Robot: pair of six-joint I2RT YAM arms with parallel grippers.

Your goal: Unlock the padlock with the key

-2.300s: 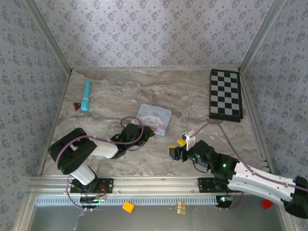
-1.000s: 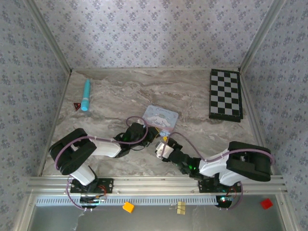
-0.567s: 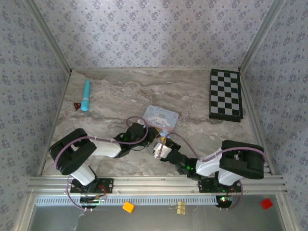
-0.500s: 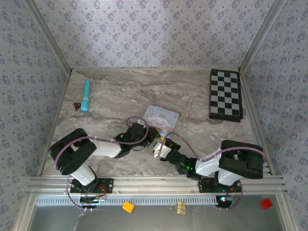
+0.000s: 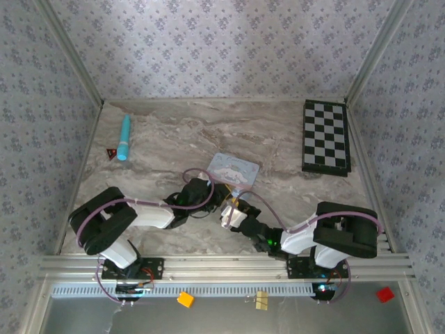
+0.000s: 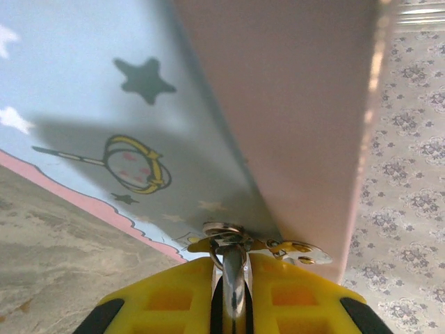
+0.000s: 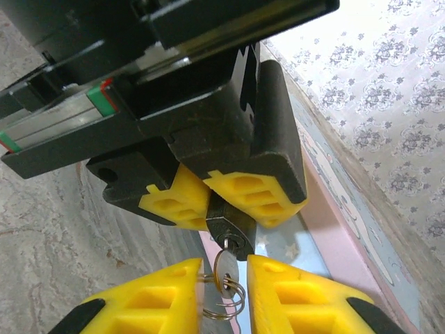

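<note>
Jaws of both arms meet just beside the tin on the counter. Left wrist: left jaws clench the padlock by its silvery part. Right wrist: right jaws stand part open around the key, its tip at the padlock's keyhole.

Light-blue, pink-edged tin; black-and-white chequered board; grey-marbled table; black padlock.

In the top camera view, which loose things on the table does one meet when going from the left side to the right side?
small red-and-black triangular object → light-blue tube → light-blue tin → checkerboard
</note>
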